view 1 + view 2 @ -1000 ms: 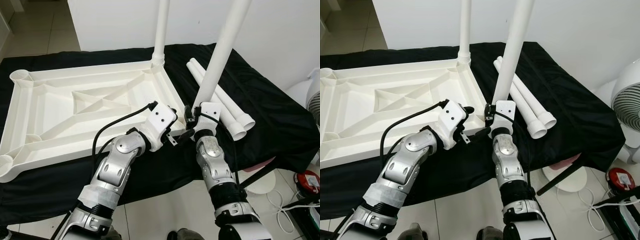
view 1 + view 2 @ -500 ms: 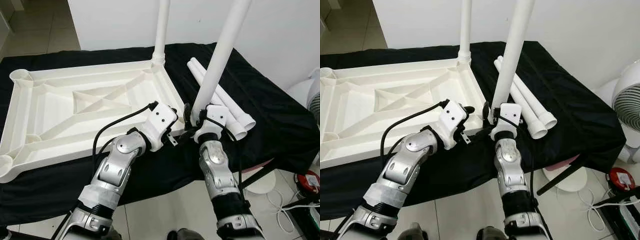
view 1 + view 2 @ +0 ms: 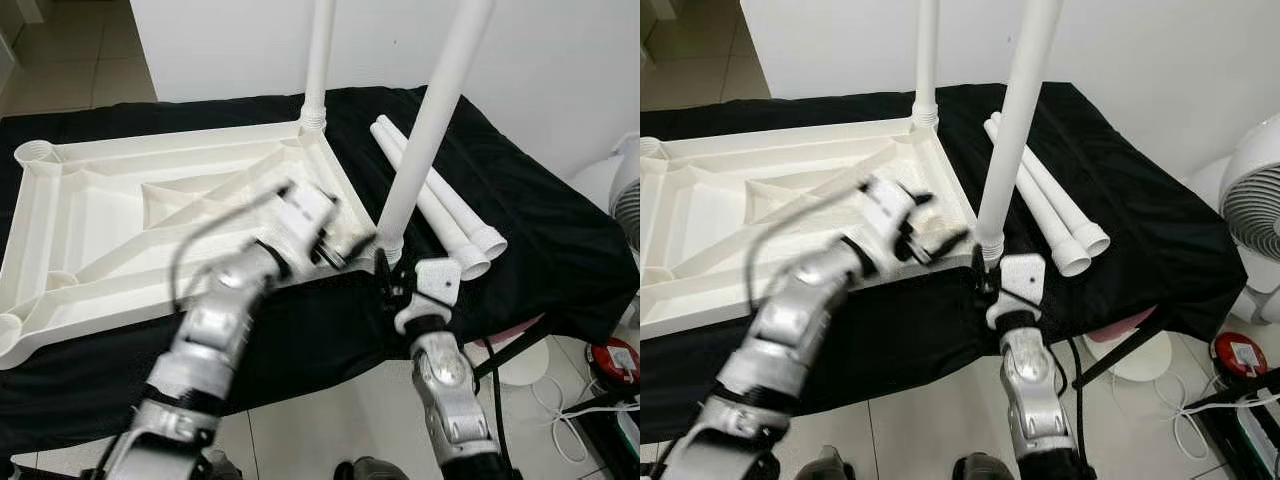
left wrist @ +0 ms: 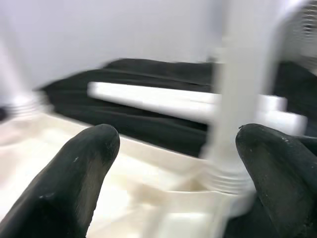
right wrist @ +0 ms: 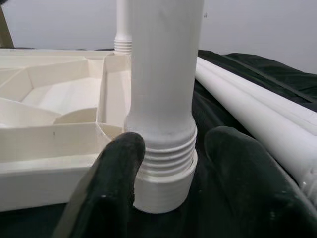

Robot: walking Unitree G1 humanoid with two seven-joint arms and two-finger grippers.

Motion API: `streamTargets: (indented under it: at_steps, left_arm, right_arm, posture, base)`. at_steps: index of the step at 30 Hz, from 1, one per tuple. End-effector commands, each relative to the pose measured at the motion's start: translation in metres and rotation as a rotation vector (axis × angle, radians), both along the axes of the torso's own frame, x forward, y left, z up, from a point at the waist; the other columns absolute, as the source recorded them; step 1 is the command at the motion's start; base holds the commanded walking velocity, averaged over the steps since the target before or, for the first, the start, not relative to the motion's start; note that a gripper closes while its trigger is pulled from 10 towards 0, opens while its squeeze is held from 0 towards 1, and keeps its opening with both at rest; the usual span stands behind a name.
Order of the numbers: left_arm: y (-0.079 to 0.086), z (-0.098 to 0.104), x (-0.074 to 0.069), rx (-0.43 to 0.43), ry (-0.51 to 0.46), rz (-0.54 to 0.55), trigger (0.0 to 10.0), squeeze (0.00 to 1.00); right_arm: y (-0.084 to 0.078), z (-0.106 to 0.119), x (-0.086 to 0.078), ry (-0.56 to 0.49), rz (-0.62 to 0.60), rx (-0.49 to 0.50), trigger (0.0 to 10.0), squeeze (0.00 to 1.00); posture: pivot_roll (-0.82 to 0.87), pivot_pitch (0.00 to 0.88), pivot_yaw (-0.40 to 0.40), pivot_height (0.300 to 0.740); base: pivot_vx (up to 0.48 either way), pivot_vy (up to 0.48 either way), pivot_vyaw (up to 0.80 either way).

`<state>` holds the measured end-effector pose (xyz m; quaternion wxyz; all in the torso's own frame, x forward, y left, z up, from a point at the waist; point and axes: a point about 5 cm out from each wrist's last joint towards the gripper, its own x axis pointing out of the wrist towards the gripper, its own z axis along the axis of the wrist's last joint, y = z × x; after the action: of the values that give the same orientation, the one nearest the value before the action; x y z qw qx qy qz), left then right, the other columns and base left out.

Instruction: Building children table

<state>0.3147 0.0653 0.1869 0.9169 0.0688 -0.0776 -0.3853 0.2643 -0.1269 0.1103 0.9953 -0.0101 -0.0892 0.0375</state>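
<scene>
From the head, the white tabletop [image 3: 150,220] lay upside down, the near-right leg [image 3: 420,140] standing in its corner. At the wrists, the right gripper [image 5: 171,173] gaped around its threads, the left gripper [image 4: 173,168] wide too — tightening seemed next.

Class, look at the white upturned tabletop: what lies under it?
The tabletop rests on a black cloth, which also carries two loose legs. The cloth drapes over the edges, so whatever supports it underneath is covered and cannot be seen.
</scene>
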Motion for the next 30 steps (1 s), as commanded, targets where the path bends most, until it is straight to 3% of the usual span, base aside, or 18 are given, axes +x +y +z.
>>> streamTargets:
  at_steps: [1,7,8,10,11,24,26,30]
  left_arm:
    - [-0.001,-0.003,0.001,-0.007,0.01,0.023,10.0,0.0]
    - [0.001,-0.002,0.003,-0.011,0.007,0.03,10.0,0.0]
    - [0.001,-0.002,0.003,-0.011,0.007,0.031,10.0,0.0]
    - [0.001,-0.002,0.003,-0.011,0.006,0.032,10.0,0.0]
    - [0.001,-0.002,0.003,-0.012,0.007,0.032,10.0,0.0]
    - [0.004,-0.004,0.005,0.01,-0.008,0.065,10.0,0.0]
    - [0.009,-0.004,0.01,0.006,-0.003,0.118,10.0,0.0]
    - [0.012,-0.005,0.013,0.008,0.009,0.148,10.0,0.0]
  right_arm:
    - [0.003,0.001,0.0,0.001,0.021,-0.001,0.0,0.0]
    - [0.006,0.0,-0.001,0.017,0.046,0.007,0.0,0.0]
    - [0.006,0.0,-0.001,0.021,0.048,0.006,1.8,0.0]
    - [0.006,0.0,-0.001,0.023,0.05,0.005,1.8,0.0]
    - [0.006,0.001,-0.001,0.024,0.051,0.004,10.0,0.0]
    - [-0.013,0.012,0.014,0.001,0.023,0.007,10.0,0.0]
    - [-0.027,0.017,0.022,-0.004,-0.003,-0.006,10.0,0.0]
    - [-0.033,0.02,0.026,-0.01,-0.016,-0.015,10.0,0.0]
  posture:
    - [0.0,0.0,-0.043,0.74]
    - [0.0,0.0,-0.045,0.74]
    - [0.0,0.0,-0.045,0.74]
    - [0.0,0.0,-0.045,0.74]
    - [0.01,0.0,-0.046,0.74]
    - [0.01,0.0,-0.047,0.74]
    - [0.01,0.0,-0.048,0.74]
    - [0.01,0.0,-0.049,0.74]
  base:
    - [0.0,0.0,0.0]
    - [0.0,0.0,0.0]
    - [0.0,0.0,0.0]
    - [0.0,0.0,0.0]
    - [0.0,0.0,0.0]
    - [0.0,0.0,0.0]
    - [0.0,0.0,0.0]
    - [0.0,0.0,0.0]
